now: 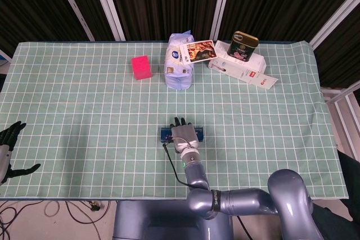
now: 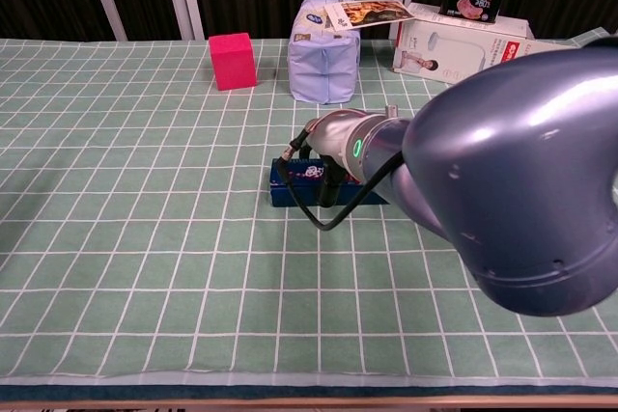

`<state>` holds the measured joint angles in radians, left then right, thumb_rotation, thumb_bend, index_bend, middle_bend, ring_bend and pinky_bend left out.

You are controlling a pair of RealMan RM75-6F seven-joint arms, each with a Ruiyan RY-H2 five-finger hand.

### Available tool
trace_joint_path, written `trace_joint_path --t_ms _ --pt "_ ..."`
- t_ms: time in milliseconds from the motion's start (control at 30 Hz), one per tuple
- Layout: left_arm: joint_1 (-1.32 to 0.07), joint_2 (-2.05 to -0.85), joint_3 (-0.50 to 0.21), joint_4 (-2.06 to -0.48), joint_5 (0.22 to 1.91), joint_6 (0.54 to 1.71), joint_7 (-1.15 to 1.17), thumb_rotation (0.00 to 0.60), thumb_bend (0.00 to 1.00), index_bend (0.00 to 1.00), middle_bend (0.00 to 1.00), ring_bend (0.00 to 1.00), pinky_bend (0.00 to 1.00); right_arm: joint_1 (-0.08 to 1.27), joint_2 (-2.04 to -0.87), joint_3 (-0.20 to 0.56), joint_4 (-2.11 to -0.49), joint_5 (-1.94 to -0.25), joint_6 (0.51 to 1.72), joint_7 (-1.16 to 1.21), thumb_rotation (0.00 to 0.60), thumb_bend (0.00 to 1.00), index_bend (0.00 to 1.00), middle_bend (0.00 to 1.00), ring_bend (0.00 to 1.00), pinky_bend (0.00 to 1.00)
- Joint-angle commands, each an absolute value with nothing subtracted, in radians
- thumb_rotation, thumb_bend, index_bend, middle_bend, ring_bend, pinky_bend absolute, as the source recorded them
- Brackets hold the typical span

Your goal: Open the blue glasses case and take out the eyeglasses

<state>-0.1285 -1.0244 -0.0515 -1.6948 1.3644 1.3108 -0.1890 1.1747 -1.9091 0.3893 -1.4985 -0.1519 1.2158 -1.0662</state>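
Near the front middle of the green checked cloth-covered bench (image 1: 84, 99), the flat blue rectangular glasses case (image 1: 165, 134) is covered by the right hand (image 1: 183, 132), laid flat on its closed lid; whether the case is gripped cannot be told. Over the bench's left front part, the left hand (image 1: 8, 149) is held with fingers spread, nothing in it.

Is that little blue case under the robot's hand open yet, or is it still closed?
Closed, it seems: the blue glasses case lies flat, no lid raised, no eyeglasses showing. The right hand covers its top, so the seam is hidden.
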Motion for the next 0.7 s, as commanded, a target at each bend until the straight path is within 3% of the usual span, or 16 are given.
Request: trace_joint_path --t_ms 33,333,700 --pt "-0.128 -1.024 -0.051 -1.695 1.364 1.311 -0.190 0.600 0.00 0.00 0.00 0.00 0.00 1.174 -1.909 0.389 -1.499 -0.153 1.216 -1.066 0.600 0.64 0.23 0.00 0.00 0.24" --pt "-0.128 -1.024 -0.051 -1.695 1.365 1.311 -0.191 0.600 0.00 0.00 0.00 0.00 0.00 1.171 -1.909 0.394 -1.501 -0.169 1.218 -1.055 0.600 0.80 0.23 0.00 0.00 0.24" --pt "-0.128 -1.023 -0.051 -1.695 1.363 1.310 -0.194 0.600 0.00 0.00 0.00 0.00 0.00 1.168 -1.916 0.391 -1.425 -0.175 1.183 -1.048 0.600 0.81 0.16 0.00 0.00 0.24"
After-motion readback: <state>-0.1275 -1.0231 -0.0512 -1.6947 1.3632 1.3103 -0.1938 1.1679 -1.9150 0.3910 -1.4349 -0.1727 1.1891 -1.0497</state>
